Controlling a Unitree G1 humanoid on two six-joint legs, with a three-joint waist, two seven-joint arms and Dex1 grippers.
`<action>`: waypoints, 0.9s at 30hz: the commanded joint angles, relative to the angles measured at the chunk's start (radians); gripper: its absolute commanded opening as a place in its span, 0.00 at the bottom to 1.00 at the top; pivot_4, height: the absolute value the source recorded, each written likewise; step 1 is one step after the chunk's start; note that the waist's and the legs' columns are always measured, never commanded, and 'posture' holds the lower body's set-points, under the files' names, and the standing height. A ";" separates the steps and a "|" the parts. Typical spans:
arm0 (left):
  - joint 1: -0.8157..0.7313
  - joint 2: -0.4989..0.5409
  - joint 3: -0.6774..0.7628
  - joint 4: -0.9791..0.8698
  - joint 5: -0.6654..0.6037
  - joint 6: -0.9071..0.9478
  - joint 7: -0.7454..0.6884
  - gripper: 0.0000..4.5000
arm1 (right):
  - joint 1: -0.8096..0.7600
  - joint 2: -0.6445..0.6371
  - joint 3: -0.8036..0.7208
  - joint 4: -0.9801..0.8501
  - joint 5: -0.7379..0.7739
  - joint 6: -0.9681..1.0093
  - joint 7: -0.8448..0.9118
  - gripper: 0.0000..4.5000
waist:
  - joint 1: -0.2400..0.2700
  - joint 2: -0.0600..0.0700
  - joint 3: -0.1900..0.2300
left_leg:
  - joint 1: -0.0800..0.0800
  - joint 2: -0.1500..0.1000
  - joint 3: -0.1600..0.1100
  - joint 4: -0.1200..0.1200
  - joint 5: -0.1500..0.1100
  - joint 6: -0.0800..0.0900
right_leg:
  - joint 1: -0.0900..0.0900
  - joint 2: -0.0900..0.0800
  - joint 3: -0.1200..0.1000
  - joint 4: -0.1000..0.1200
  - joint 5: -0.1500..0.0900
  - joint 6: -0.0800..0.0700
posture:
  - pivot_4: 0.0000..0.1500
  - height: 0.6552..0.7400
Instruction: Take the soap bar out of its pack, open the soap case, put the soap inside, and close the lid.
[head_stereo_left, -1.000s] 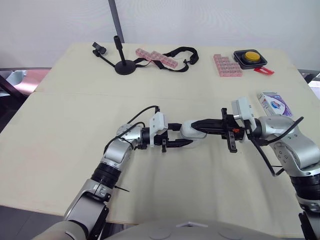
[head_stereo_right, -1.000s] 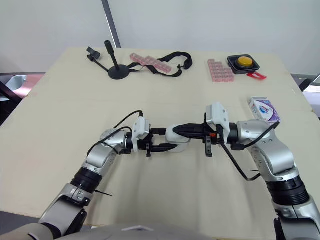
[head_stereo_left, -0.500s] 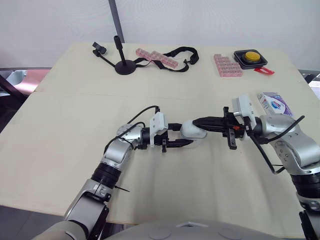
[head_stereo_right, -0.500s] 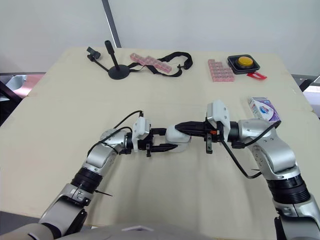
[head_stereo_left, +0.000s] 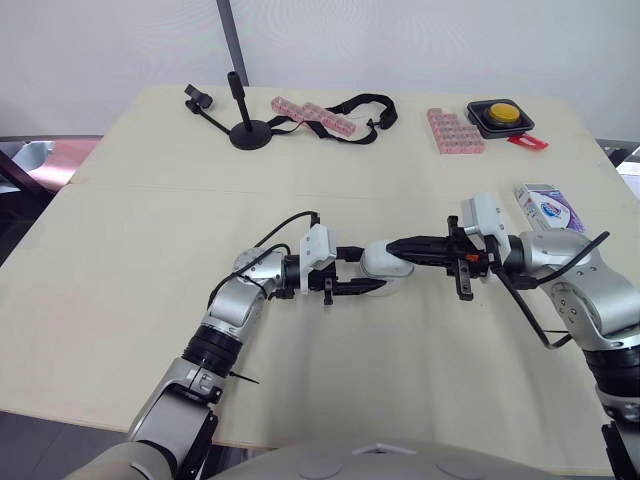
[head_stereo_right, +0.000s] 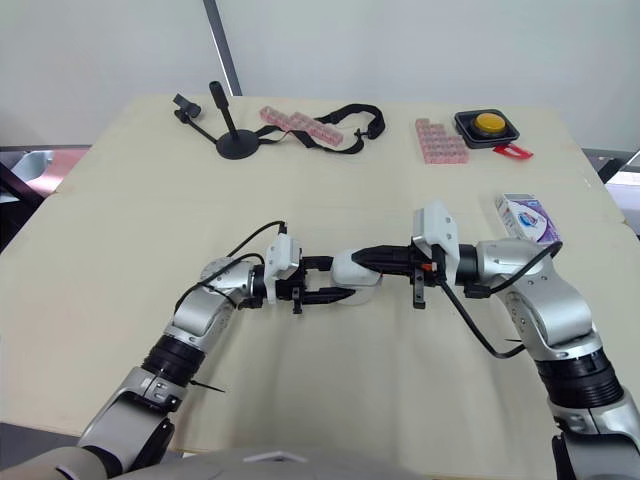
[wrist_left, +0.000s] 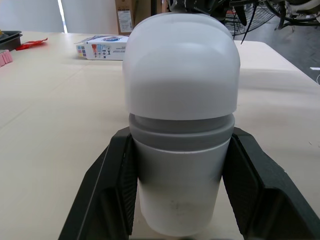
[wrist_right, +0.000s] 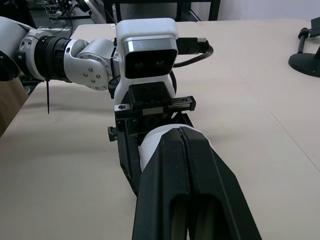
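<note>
Opening the case: this looks like the step in hand; the soap case (head_stereo_left: 385, 262) is held between both hands near the middle of the table (head_stereo_left: 150, 260), with its lid on.
Left hand: the left hand (head_stereo_left: 372, 268) is clamped on the lower half of the case, one black finger (wrist_left: 112, 190) on each side of the base (wrist_left: 177, 185).
Right hand: the right hand (wrist_right: 179, 131) has its two fingers pressed together with nothing between them, their tips lying on the rounded top of the lid (wrist_left: 180, 60).
Case, looks: a smooth white domed lid over a paler base, with a grey band (wrist_left: 180, 132) showing where the two meet. The lid sits square and looks seated, not lifted. The plastic looks hard and slick, so I expect it to slip under a loose hold.
Soap pack: the soap pack (head_stereo_left: 545, 208), a white and purple box, lies flat near the right edge of the table, well apart from the case. Whether the bar is inside cannot be told.
Next move, my judgement: the right hand needs purchase on the lid to draw it off the base, while the left hand holds the base steady.
Risk: closed fingertips may slide off the dome.
</note>
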 joint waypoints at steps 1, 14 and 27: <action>-0.004 -0.004 -0.009 -0.024 -0.003 -0.009 0.001 0.41 | 0.005 -0.019 0.041 -0.008 -0.034 0.042 -0.015 0.01 | 0.000 0.000 0.000 | 0.000 0.000 0.000 0.000 0.000 0.000 | 0.000 0.000 0.000 0.000 0.000 0.000 | 1.00 0.70; -0.005 -0.007 -0.008 -0.026 -0.003 -0.008 0.005 0.41 | -0.006 -0.032 0.100 -0.013 -0.056 0.129 -0.047 0.01 | -0.004 0.000 0.000 | 0.001 0.000 0.000 0.000 0.000 0.000 | 0.002 -0.001 0.001 0.000 0.000 0.000 | 1.00 0.70; 0.002 0.001 0.002 -0.040 -0.015 0.021 0.011 0.41 | -0.020 -0.015 0.020 0.061 -0.038 0.040 -0.048 0.01 | -0.005 -0.001 -0.001 | 0.001 0.000 0.000 -0.001 0.000 0.000 | 0.005 -0.001 0.001 -0.001 0.000 0.000 | 1.00 0.70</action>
